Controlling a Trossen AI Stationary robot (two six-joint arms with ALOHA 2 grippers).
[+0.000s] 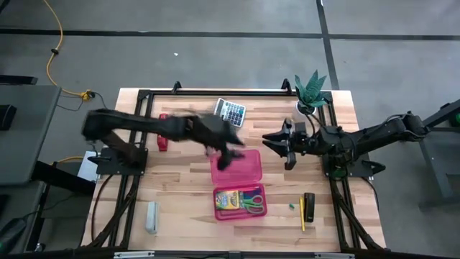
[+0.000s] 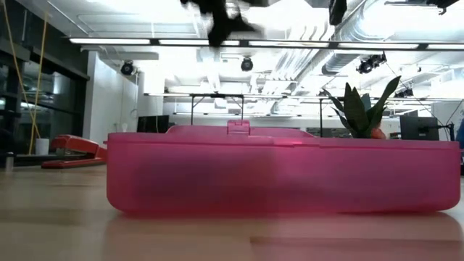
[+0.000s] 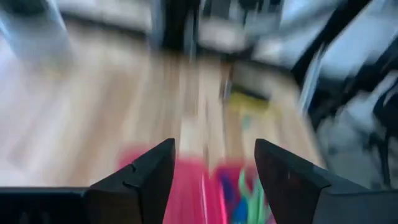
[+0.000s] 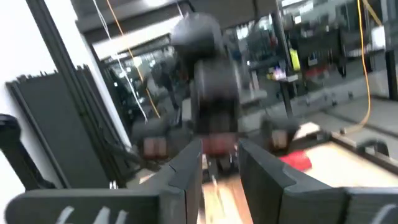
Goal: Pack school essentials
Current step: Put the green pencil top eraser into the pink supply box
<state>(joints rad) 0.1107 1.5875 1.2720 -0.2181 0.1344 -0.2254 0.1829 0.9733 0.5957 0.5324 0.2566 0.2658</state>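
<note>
The pink case lies open; its tray (image 1: 239,202) holds the yellow-green crayon box (image 1: 227,198) and the green-handled scissors (image 1: 253,202). A yellow pencil (image 1: 302,214) and a green eraser (image 1: 292,206) lie on the table to the right of the tray. My left gripper (image 1: 228,156) hovers open over the case's flat lid half (image 1: 241,169), holding nothing; its wrist view shows the scissors (image 3: 249,198) in the tray below (image 3: 193,193). My right gripper (image 1: 284,149) hangs open right of the lid, pointing at the left arm (image 4: 208,74). The other pencils and erasers do not show.
A calculator (image 1: 231,111) and a red stapler (image 1: 163,134) lie toward the far edge, with a potted plant (image 1: 310,92) at the far right corner. A black oblong (image 1: 309,206) lies beside the pencil, and a grey block (image 1: 151,217) sits near left. The case's wall (image 2: 283,177) fills the low view.
</note>
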